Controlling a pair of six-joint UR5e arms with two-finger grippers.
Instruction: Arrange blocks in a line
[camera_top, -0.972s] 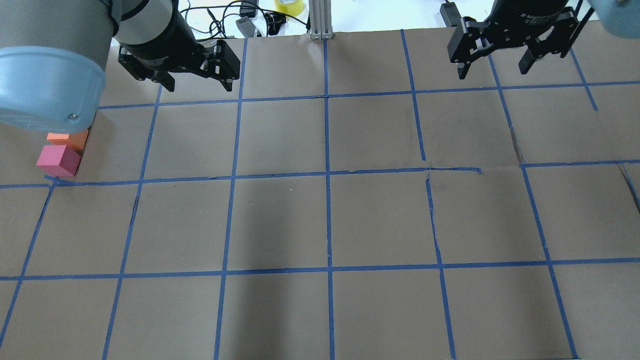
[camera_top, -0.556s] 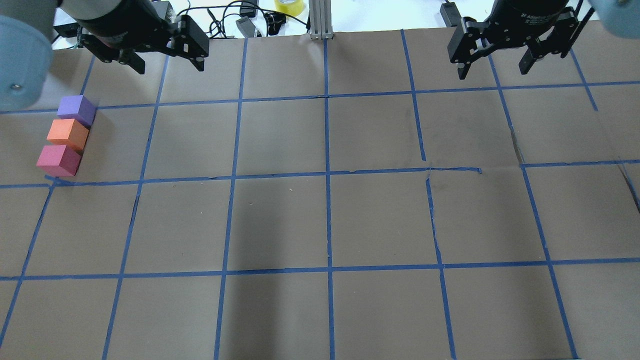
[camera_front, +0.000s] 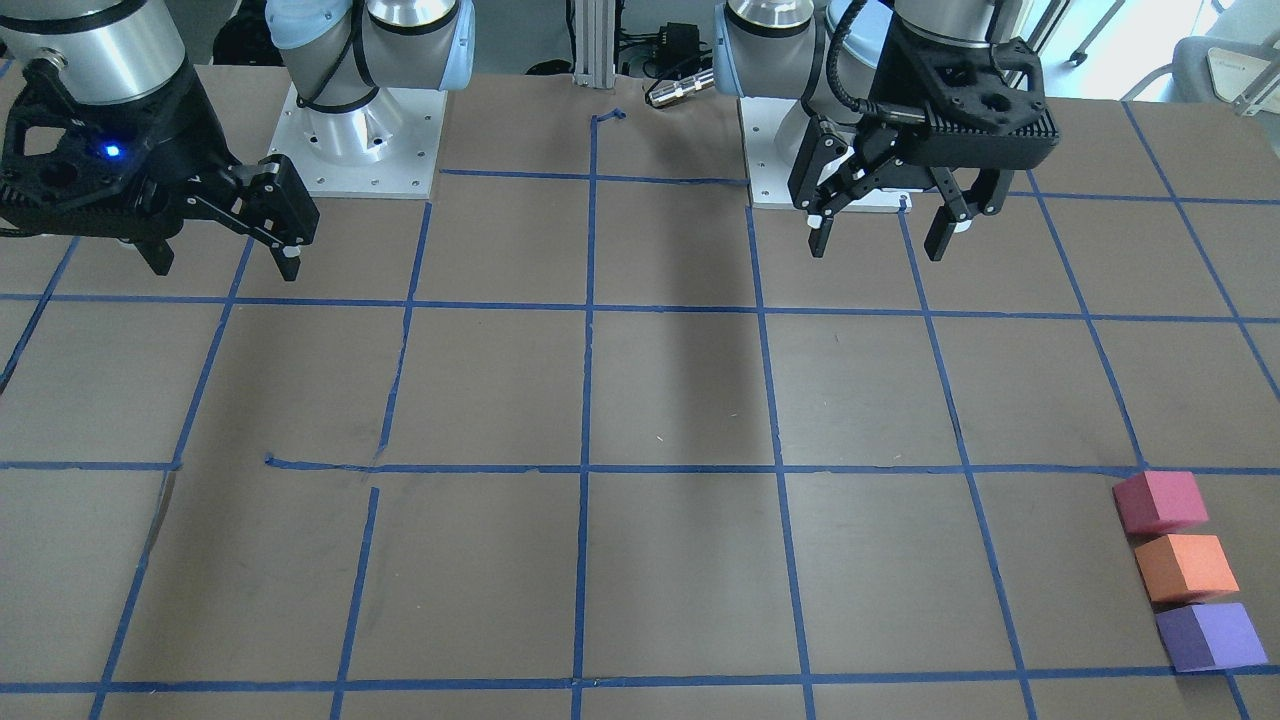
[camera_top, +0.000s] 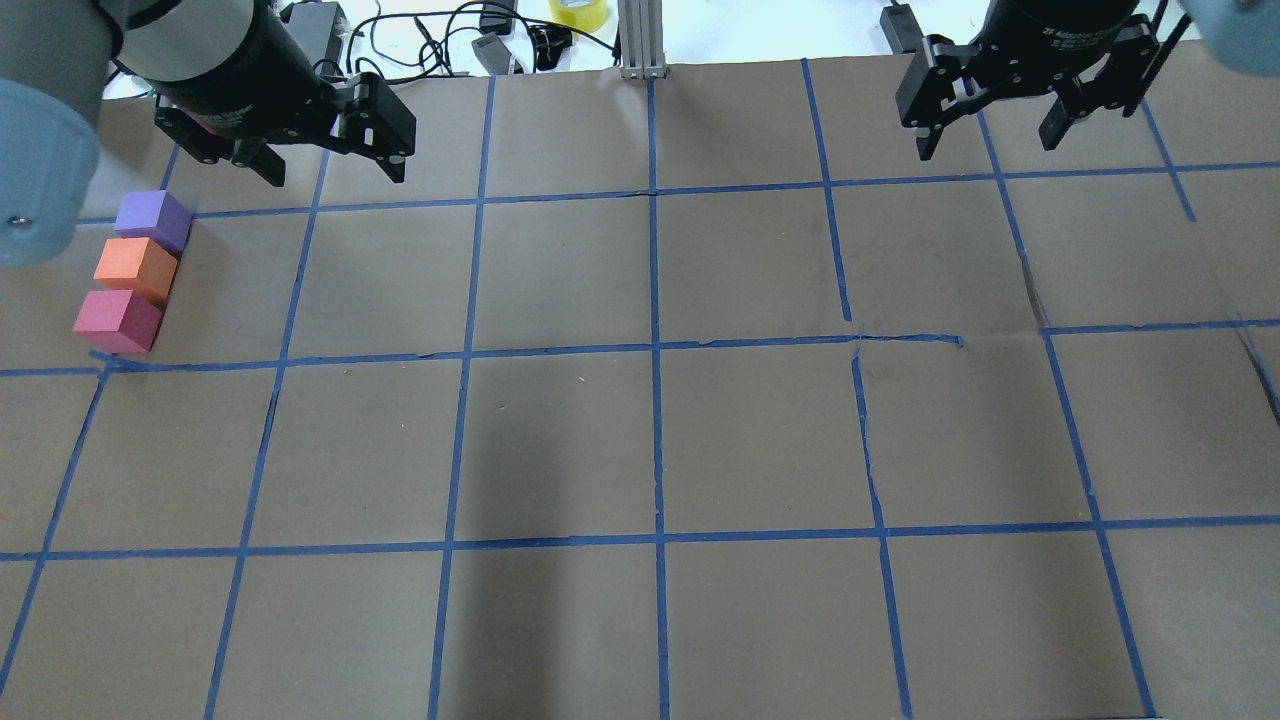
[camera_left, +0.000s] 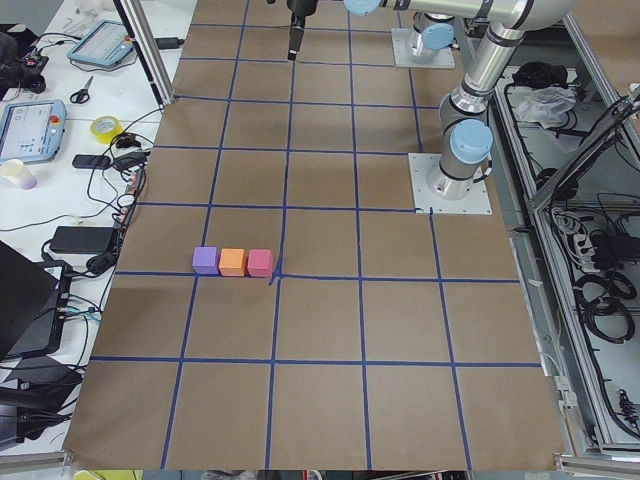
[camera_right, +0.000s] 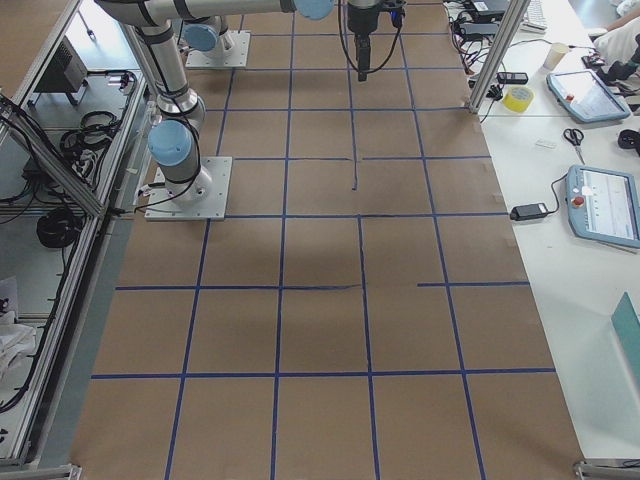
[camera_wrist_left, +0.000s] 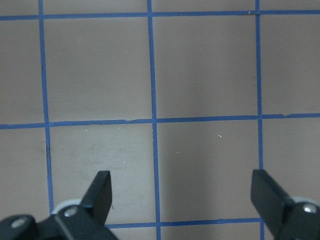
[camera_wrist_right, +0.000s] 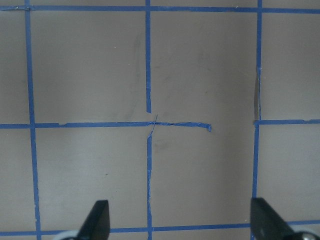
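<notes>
Three foam cubes stand side by side in a straight row at the table's left edge: the purple block (camera_top: 152, 219), the orange block (camera_top: 135, 268) and the pink-red block (camera_top: 116, 320). They also show in the front view, purple (camera_front: 1210, 636), orange (camera_front: 1185, 567), pink-red (camera_front: 1160, 501), and in the left view (camera_left: 232, 262). My left gripper (camera_top: 330, 172) is open and empty, raised to the right of and beyond the row, apart from it (camera_front: 875, 242). My right gripper (camera_top: 985, 145) is open and empty at the far right (camera_front: 225, 262). Neither wrist view shows a block.
The brown table (camera_top: 650, 440) carries a blue tape grid with a torn strip near the centre (camera_top: 905, 340). Cables and a yellow tape roll (camera_top: 578, 12) lie beyond the far edge. Tablets and tools lie on the side bench (camera_left: 40, 120).
My left arm has swung away from over the blocks toward the far left corner, uncovering the purple block, then dropped slightly nearer. The blocks and the right arm have not moved.
</notes>
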